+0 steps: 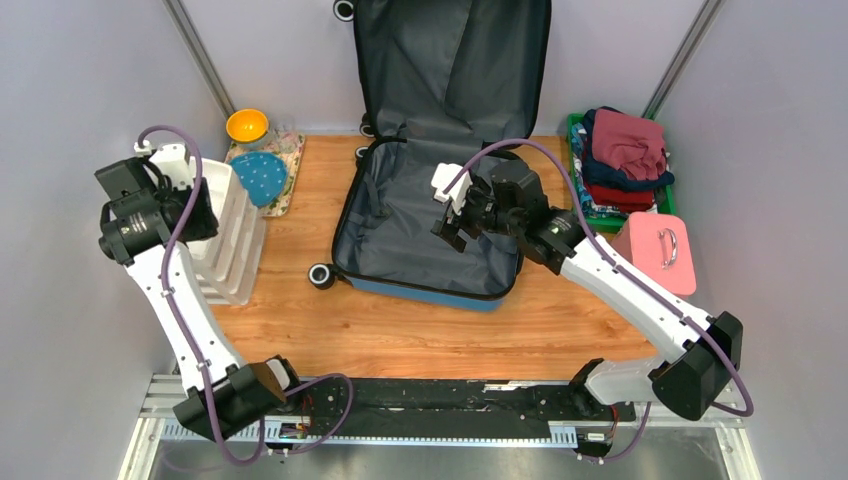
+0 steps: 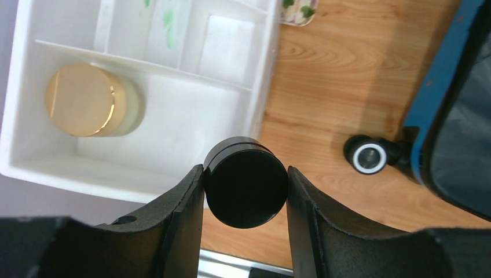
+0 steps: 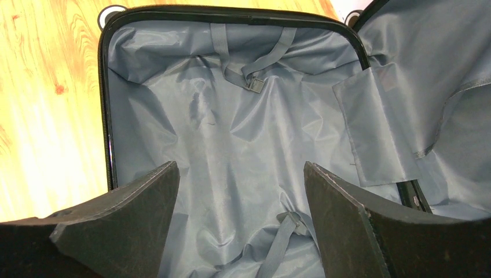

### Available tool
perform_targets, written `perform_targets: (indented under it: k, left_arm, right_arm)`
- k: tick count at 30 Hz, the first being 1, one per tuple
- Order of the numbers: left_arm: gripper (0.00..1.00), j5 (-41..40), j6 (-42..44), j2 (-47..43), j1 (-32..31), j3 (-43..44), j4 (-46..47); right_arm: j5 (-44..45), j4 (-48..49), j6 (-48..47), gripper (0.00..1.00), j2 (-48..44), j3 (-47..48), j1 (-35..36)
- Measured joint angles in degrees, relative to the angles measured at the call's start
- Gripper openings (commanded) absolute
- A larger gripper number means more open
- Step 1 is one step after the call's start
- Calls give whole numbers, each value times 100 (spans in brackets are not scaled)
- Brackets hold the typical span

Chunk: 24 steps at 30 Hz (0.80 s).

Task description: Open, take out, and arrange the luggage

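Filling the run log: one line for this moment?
luggage: open | left gripper: shut on black jar, at white organiser | right gripper: open, above luggage lining

- Luggage (image 1: 395,215): lid cut off by top edge of overhead view; in right wrist view, near part sits behind right hand (image 3: 240,168).
- Black cylinder (image 2: 245,188) in left hand (image 2: 245,169): only end face shows, body hidden; can't tell what it is.
- Organiser (image 2: 173,116): far end out of wrist frame; overhead, left arm (image 1: 170,280) covers part.
- Tray (image 1: 572,125): mostly buried under clothes (image 1: 625,150).
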Motion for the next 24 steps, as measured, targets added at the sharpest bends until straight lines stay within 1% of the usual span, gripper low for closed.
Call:
perform_targets:
  k: [3,6,11,20,21,22,23,24]
  left_arm:
    - [0,9,282,262,343,0,7]
    - [0,42,455,476,553,2,68]
    - [0,127,608,905,669,227,103]
    - [0,201,726,1344,708,291,179]
    - [2,203,726,1388,708,291,173]
    - [12,203,726,1425,708,291,170]
    - [17,203,726,1456,708,291,170]
    - [27,201,728,1480,708,291,168]
  right_arm:
    - [-26,-79,-7,85,22,70,0]
    - [-50,-133,-20,85,22,103,0]
    - [-44,-190,-24,85,22,105,0]
    - [-35,-197,-24,85,22,105,0]
    - [-35,-197,-24,85,22,105,0]
    - [-35,-197,-24,85,22,105,0]
    - [-35,-197,-24,85,22,105,0]
    - [-35,-197,-24,85,22,105,0]
